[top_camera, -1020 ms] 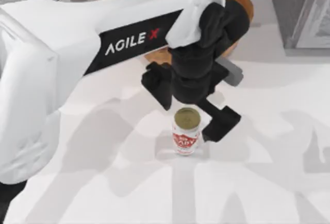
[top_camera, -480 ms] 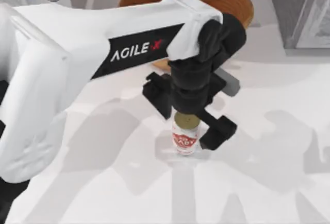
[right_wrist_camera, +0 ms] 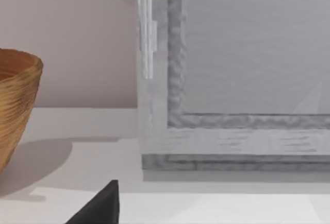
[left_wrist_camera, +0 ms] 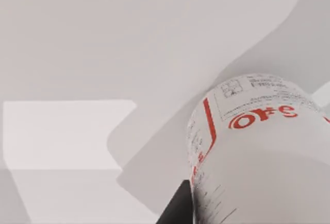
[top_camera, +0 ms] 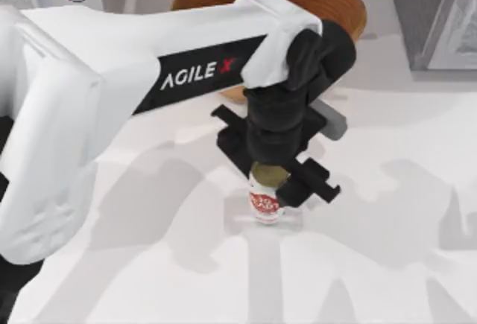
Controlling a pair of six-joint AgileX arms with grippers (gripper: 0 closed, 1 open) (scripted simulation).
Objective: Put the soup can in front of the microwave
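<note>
The can (top_camera: 266,203), white-labelled with red lettering and a gold top, is stood upright and clamped by the left gripper (top_camera: 277,182).

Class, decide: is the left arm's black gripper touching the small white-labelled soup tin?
Cannot tell. In the top view the left gripper straddles the white-labelled soup tin, its fingers showing on either side of the wrist. The left wrist view shows a dark finger against the label, with no clear contact line.

On my left arm (top_camera: 134,71) I read "AGILE X" in white letters on a black panel, the X in red. The soup can (top_camera: 266,199) near the table's middle carries red lettering on its white label, too small for me to read; small grey print beside it is illegible too.
</note>
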